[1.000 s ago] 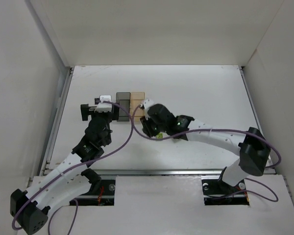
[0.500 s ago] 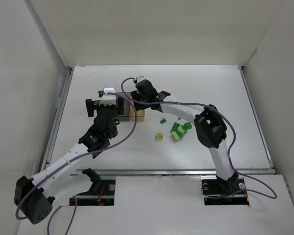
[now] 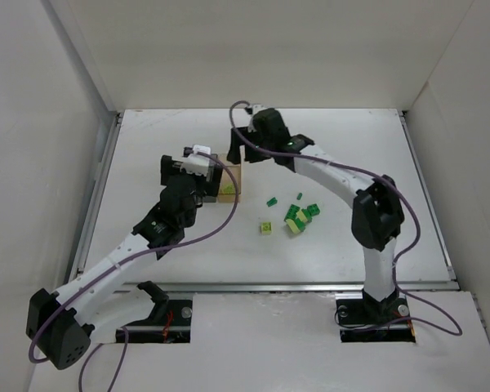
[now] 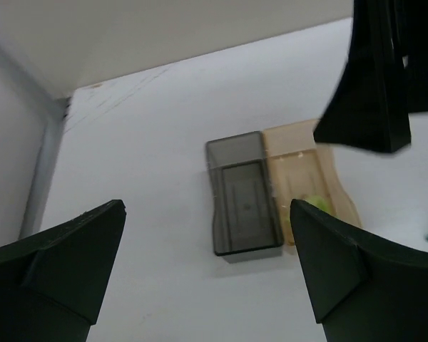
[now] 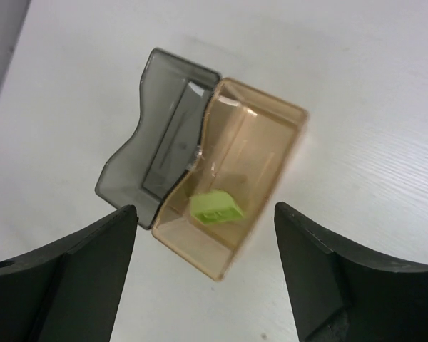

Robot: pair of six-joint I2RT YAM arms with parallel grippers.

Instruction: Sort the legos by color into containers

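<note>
right gripper is spread and empty over the amber container, which holds one pale yellow-green lego. the dark grey container touches it and looks empty, both toward the far-left part of the surface, with the left gripper also spread above them. loose legos sit clustered mid-surface: tiny, light, stiff and slick, so probably best pinched top-down across two flat sides.
</note>
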